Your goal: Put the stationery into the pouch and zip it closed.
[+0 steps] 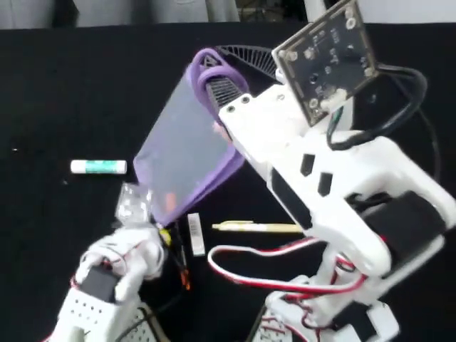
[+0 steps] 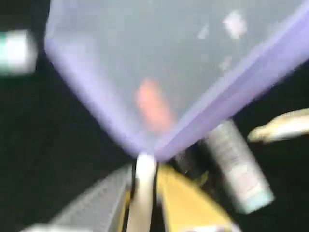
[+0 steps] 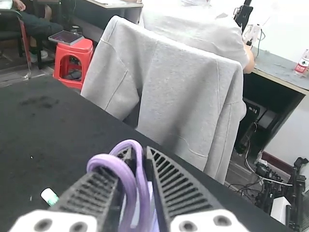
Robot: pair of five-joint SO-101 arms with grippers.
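A translucent pouch [image 1: 184,146] with purple edges hangs tilted above the black table. My right gripper [image 1: 217,77] is shut on its upper purple edge [image 3: 126,166], which is pinched between the black ribbed fingers [image 3: 166,186]. My left gripper [image 2: 152,166] sits at the pouch's lowest corner [image 2: 145,145] and is shut on a slim white item. An orange item [image 2: 150,106] shows through the pouch wall. On the table lie a green-and-white stick [image 1: 98,167], a yellow pen [image 1: 256,227] and a short white stick [image 1: 195,234].
The right arm's white body [image 1: 342,192] and red-and-white cables [image 1: 271,274] rise over the table's near right part. A chair draped with a grey jacket [image 3: 169,87] stands beyond the table's far edge. The table's left side is black cloth [image 1: 50,92].
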